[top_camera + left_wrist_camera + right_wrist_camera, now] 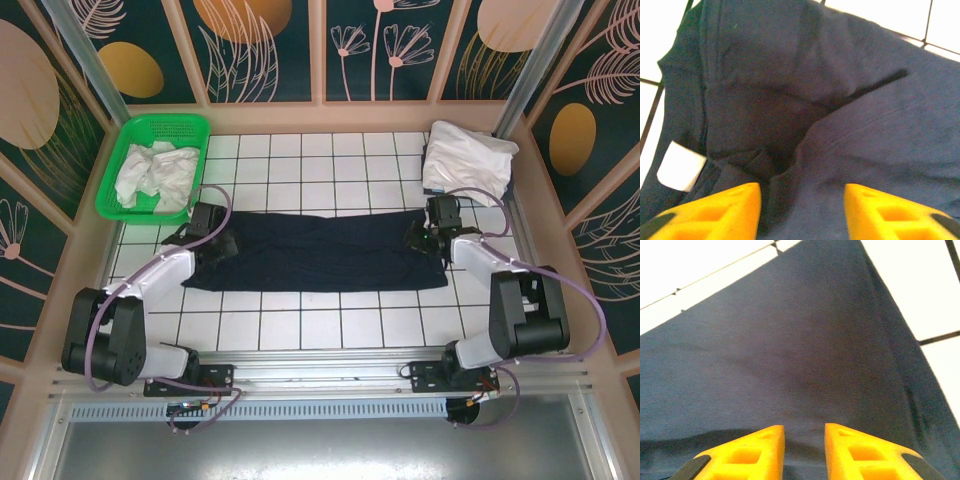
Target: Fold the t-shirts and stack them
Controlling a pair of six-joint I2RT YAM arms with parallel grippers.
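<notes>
Here's the state of play: the navy t-shirt (320,250) lies across the middle of the tiled table (300,325), flattened into a long narrow band. I'd call it partway through its fold, not finished. In the upper right of the overhead view, a folded white t-shirt (465,160) sits as the start of the stack. In the upper left, the green basket (165,122) holds crumpled white t-shirts (155,172), work not yet begun.

The left gripper (212,240) is at the band's left end, by the collar and its white label (681,172). Its fingers (735,207) stand wide apart, cloth puckering between them, nothing pinched. The right gripper (425,235) is at the right end, fingers (760,442) somewhat apart over the cloth; they aren't pinching it.

Left to do: finish this fold, stack it, then empty the basket.
</notes>
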